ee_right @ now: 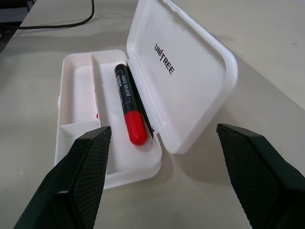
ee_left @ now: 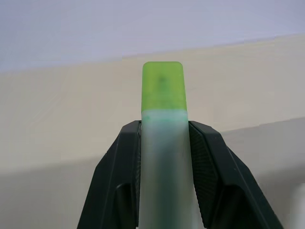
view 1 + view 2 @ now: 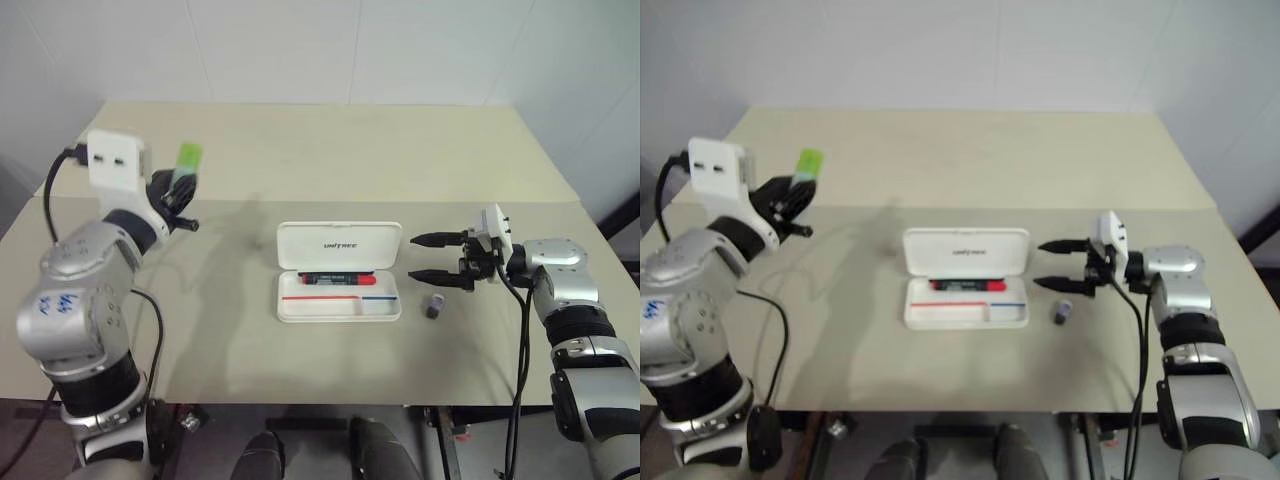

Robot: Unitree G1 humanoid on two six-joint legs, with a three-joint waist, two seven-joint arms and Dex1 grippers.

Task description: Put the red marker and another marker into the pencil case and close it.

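The left gripper (image 2: 164, 143), raised above the beige tabletop (image 3: 330, 160), has its jaws pinching the green highlighter (image 2: 163, 138), bright cap pointing outward. At the tabletop's centre the white pencil case (image 3: 339, 271) lies open, lid up, with the red marker (image 3: 336, 278) in its rear compartment. Just beside the case, the right gripper (image 3: 428, 257) hovers with jaws spread wide, a small dark stub (image 3: 434, 306) near it.

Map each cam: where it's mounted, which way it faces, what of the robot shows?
Head stereo pair: look forward and down; table, both arms.
Left wrist: along left claw, shut on green highlighter.
Right wrist: along open right claw, at open pencil case, red marker inside.
Shared: head and right wrist views show case and marker.
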